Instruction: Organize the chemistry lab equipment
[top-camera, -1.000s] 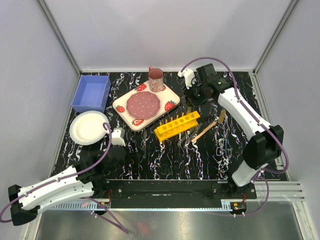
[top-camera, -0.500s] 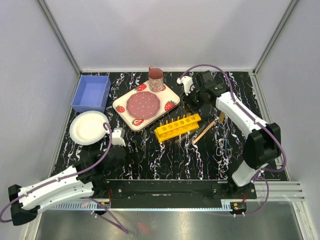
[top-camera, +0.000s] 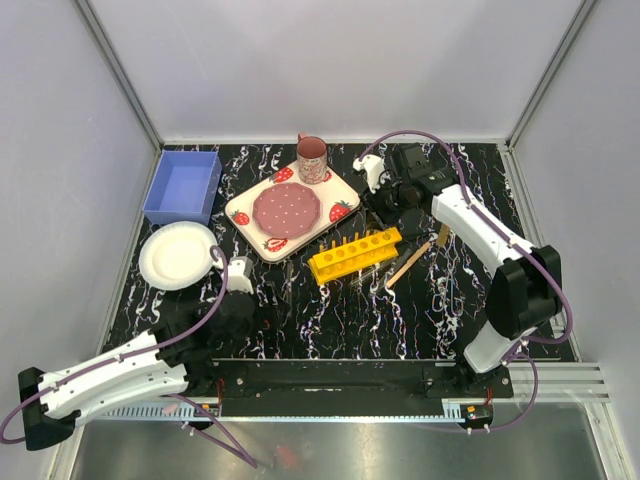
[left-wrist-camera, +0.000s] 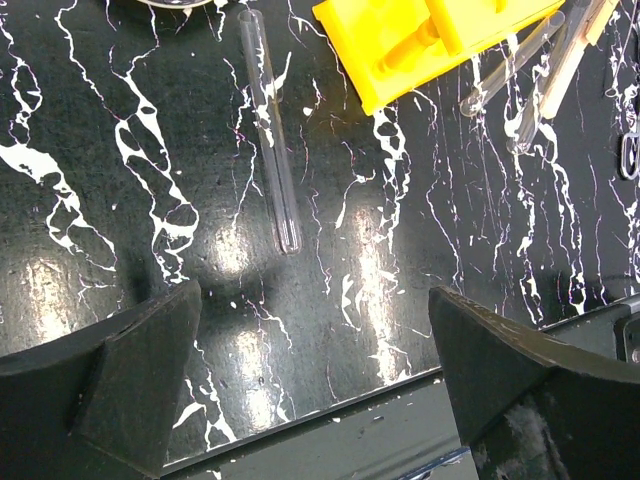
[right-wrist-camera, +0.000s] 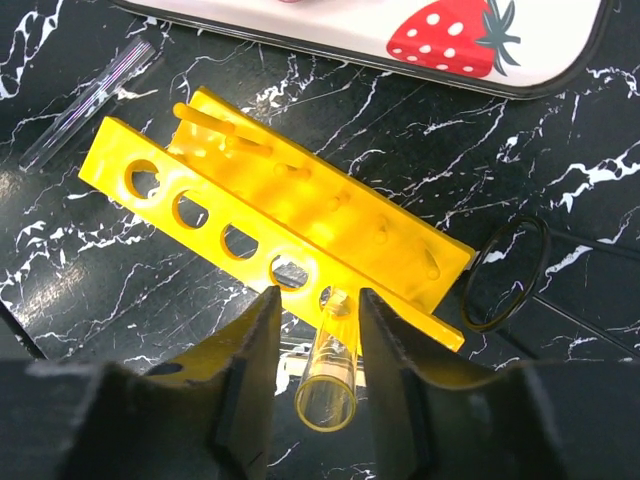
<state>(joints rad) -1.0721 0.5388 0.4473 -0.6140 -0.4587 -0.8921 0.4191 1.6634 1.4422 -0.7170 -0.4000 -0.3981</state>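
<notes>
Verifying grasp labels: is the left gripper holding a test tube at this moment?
No, the left gripper is open, and the clear tube lies flat on the table, apart from it.

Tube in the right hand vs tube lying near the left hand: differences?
The tube in the right hand is between the opening fingers, its lower end in a hole in the yellow rack; the loose tube lies flat on the table, untouched, ahead of the open left hand. Both are thin and clear.
</notes>
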